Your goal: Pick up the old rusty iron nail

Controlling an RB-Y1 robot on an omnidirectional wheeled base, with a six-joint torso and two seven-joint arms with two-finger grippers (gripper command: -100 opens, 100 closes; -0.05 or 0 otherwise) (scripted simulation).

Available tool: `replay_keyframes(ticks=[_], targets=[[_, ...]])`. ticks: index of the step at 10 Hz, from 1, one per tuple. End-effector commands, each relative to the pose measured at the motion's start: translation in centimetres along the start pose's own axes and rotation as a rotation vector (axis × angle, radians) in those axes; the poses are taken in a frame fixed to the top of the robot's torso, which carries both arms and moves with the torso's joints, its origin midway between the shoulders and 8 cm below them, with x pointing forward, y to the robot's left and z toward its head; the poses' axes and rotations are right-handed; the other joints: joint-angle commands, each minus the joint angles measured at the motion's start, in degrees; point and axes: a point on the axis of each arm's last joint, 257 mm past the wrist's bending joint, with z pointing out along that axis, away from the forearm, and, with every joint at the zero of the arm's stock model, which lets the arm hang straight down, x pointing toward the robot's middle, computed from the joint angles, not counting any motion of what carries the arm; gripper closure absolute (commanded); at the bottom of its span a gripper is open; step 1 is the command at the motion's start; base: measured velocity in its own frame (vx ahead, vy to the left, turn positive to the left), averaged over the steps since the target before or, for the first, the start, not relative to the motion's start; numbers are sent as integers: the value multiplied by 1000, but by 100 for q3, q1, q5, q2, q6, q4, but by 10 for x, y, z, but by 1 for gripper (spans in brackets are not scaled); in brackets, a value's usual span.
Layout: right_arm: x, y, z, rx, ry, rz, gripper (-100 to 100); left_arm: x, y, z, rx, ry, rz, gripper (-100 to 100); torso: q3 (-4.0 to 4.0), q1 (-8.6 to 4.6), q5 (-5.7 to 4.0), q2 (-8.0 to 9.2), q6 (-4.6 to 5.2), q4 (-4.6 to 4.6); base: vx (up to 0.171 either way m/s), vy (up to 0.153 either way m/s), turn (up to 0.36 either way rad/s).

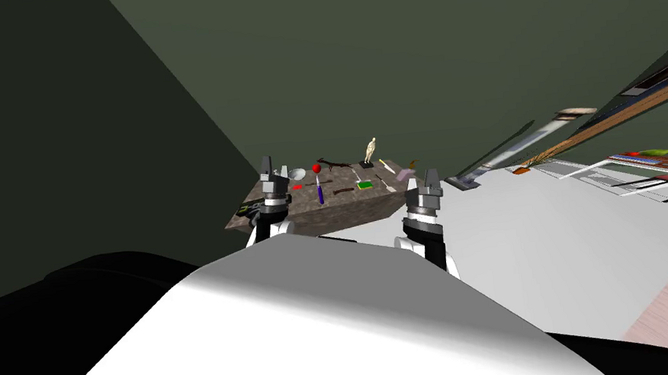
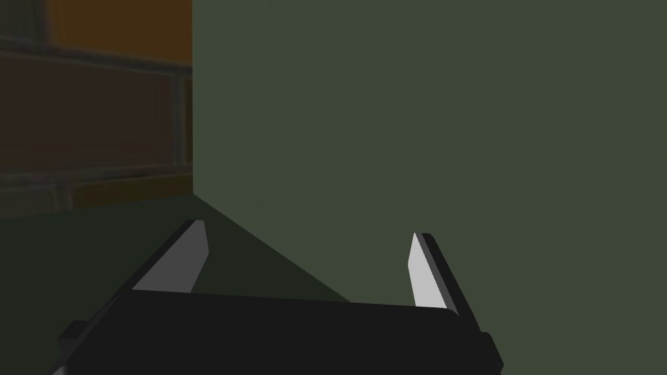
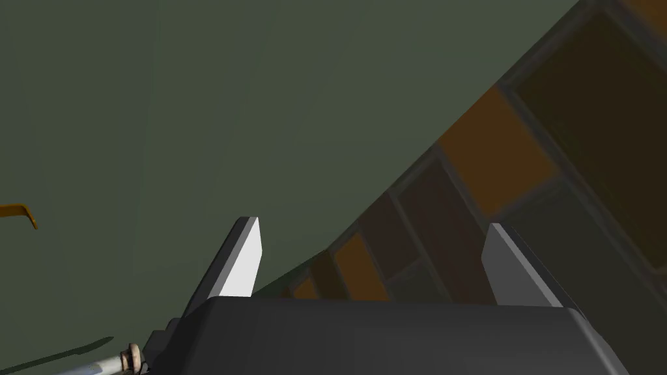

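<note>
The left pincer [image 2: 307, 231] is held with its two pale grey blades apart and nothing between them. The right pincer [image 3: 372, 224] is likewise spread and empty. Both are raised in front of the chest. The left one is seen against the near left corner of the mottled grey-brown desk [image 1: 304, 213], the right one just off its near right corner.

The nail has not yet been approached. It is judged to be the short dark brown rod [image 1: 343, 191] lying flat near the middle of the desk, though it is too small for rust to be made out. It lies between a purple-handled tool with a red knob [image 1: 318, 186] and a flat green square [image 1: 364, 185], apart from both.

For a good approach, one pincer should be brought over the rod with its blades set across the shaft rather than along it. It should be lowered until the tips nearly meet the desk, and only then closed. A thin thing lying flat is easily pushed aside, so the descent is best kept straight and slow, and both neighbours should be left untouched.

Counted: two pincers, one desk, one rod, one purple-handled tool, one green square, one small white bowl [image 1: 297, 174], one dark branching twig [image 1: 334, 164] and, farthest, one cream figurine on a dark base [image 1: 371, 151]. Several further bits are too small to be named.
</note>
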Motion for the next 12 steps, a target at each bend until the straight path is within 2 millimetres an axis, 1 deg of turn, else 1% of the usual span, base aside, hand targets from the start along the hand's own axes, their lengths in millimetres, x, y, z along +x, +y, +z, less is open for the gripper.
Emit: replay_keyframes(ticks=[1,4,5,7,8,9,10,11,12], targets=[[12,2,5,-24,48,-50,-100,0,0,0,0,0,0,0,0,0,0,0,0,0,-68,-22,-86],[34,5,16,-81,117,-141,-100,0,0,0,0,0,0,0,31,-31,-7,55,1,12,-157,-62,-102],[35,5,15,-82,121,-152,-100,0,0,0,0,0,0,0,39,-24,-6,67,1,15,-113,-24,-31],[54,8,25,-136,164,-217,-100,0,0,0,0,0,0,0,24,-10,-3,41,1,10,-119,-38,-97],[57,8,24,-138,173,-242,-100,0,0,0,0,0,0,0,30,-18,-4,52,1,11,-110,-41,-37],[67,10,30,-168,192,-270,-100,0,0,0,0,0,0,0,27,-13,-3,44,0,11,-103,-33,-90],[69,9,29,-170,200,-292,-100,0,0,0,0,0,0,0,24,-12,-3,42,1,10,-81,-22,-38],[81,11,35,-203,218,-318,-100,0,0,0,0,0,0,0,21,-6,-2,34,0,8,-102,-33,-76],[83,10,34,-205,228,-344,-100,0,0,0,0,0,0,0,22,-8,-2,37,0,8,-87,-26,-38]])
